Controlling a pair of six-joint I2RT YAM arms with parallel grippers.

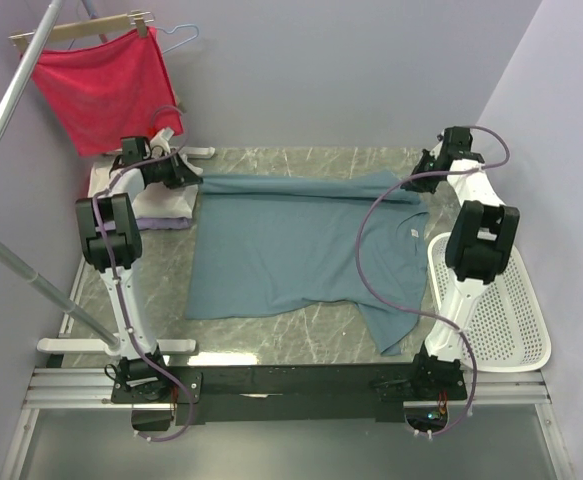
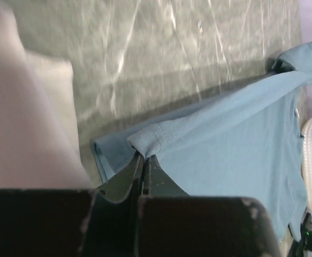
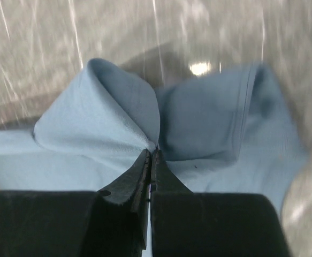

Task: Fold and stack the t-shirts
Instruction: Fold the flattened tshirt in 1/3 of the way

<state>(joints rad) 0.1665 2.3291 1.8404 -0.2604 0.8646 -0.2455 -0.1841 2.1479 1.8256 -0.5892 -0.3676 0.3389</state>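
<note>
A dusty teal-blue t-shirt (image 1: 291, 250) lies spread across the marble table, its far edge lifted and stretched between both arms. My left gripper (image 1: 197, 181) is shut on the shirt's far left hem corner (image 2: 151, 138), pinched at the fingertips in the left wrist view. At the far right, my right gripper (image 1: 418, 186) is shut on a bunched fold of the same shirt (image 3: 118, 118). One sleeve hangs toward the near edge (image 1: 396, 325). Folded cream-white and pale lavender t-shirts (image 1: 156, 205) sit stacked at the far left, beside the left gripper.
A red cloth (image 1: 106, 85) hangs on a wooden hanger from a metal rack (image 1: 11, 110) at the back left. A white perforated basket (image 1: 501, 310) stands at the right edge. Lavender walls close in the back and right.
</note>
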